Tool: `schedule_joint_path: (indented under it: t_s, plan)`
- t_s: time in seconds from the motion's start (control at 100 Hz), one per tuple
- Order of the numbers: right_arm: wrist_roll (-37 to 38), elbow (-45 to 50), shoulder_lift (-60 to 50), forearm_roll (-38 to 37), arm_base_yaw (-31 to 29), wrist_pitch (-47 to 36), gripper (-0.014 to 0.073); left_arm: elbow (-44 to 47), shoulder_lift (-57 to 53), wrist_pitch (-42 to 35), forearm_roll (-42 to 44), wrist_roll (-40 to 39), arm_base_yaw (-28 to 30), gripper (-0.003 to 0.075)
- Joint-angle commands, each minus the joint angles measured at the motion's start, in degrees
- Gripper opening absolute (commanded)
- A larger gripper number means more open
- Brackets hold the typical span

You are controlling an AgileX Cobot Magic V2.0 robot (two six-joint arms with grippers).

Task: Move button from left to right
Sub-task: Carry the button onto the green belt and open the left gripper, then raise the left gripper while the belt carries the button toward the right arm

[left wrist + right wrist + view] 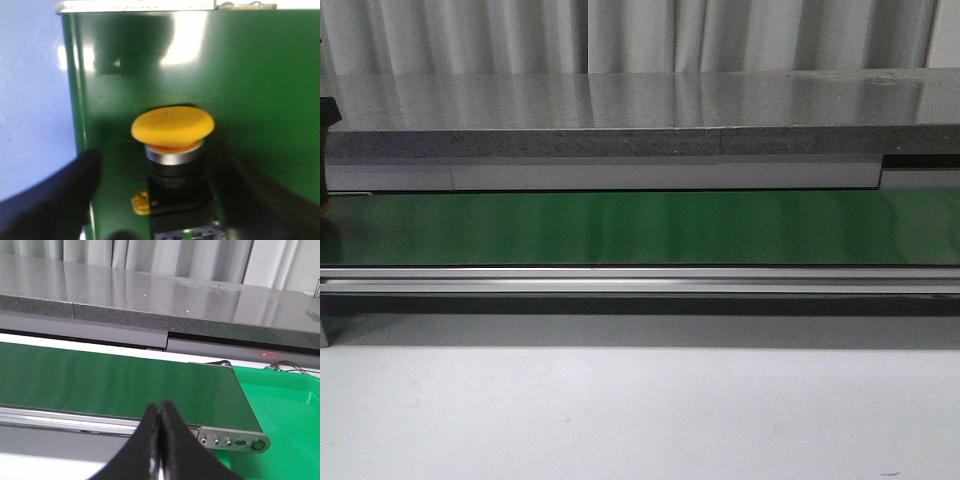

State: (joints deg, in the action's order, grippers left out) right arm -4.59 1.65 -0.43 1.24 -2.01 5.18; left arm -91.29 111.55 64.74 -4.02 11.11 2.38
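The button [172, 125] has a round yellow cap, a silver collar and a black boxy body. It rests on the green conveyor belt [250, 75] close to the belt's edge. My left gripper [159, 162] is open, with one black finger [75, 192] on each side of the button's body. A gap shows on both sides, wider on one. Only a sliver of the button shows at the left edge of the front view. My right gripper [160, 412] is shut and empty, over the near rail of the conveyor [230, 441] by its right end.
The long green belt [640, 228] runs across the front view, with a metal rail [640, 280] along its near side. A grey stone counter [620, 120] stands behind it. A bright green tray [285, 405] lies past the belt's right end. White table [640, 420] lies in front.
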Motion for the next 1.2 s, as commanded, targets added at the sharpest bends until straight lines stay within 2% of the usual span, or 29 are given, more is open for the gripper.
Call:
schedule_joint_path:
  t_s: [0.0, 0.06, 0.5, 0.64, 0.83, 1.19]
  plan:
    - [0.17, 0.04, -1.04, -0.49, 0.01, -4.84, -0.0068, -1.46, -3.43, -0.15, -0.82, 0.06, -0.24, 0.0654]
    - [0.17, 0.04, -1.04, -0.49, 0.01, -4.84, -0.0068, -1.46, -3.84, -0.15, -0.93, 0.06, -0.40, 0.0683]
    - [0.17, 0.04, -1.04, -0.49, 0.01, -4.84, -0.0068, -1.46, -16.66, -4.37, -1.71, 1.45, -4.92, 0.0677]
    - [0.17, 0.04, -1.04, -0.49, 0.01, -4.84, -0.0068, 0.40, -22.83, -9.07, -1.71, 1.45, -7.68, 0.0677]
    - [0.17, 0.04, -1.04, -0.49, 0.01, -4.84, -0.0068, 9.07, -33.27, -16.58, -1.84, 1.25, -10.19, 0.0677]
    - [0.17, 0.04, -1.04, -0.49, 0.01, -4.84, -0.0068, 36.50, -58.68, -35.67, -2.48, -0.56, -9.90, 0.0677]
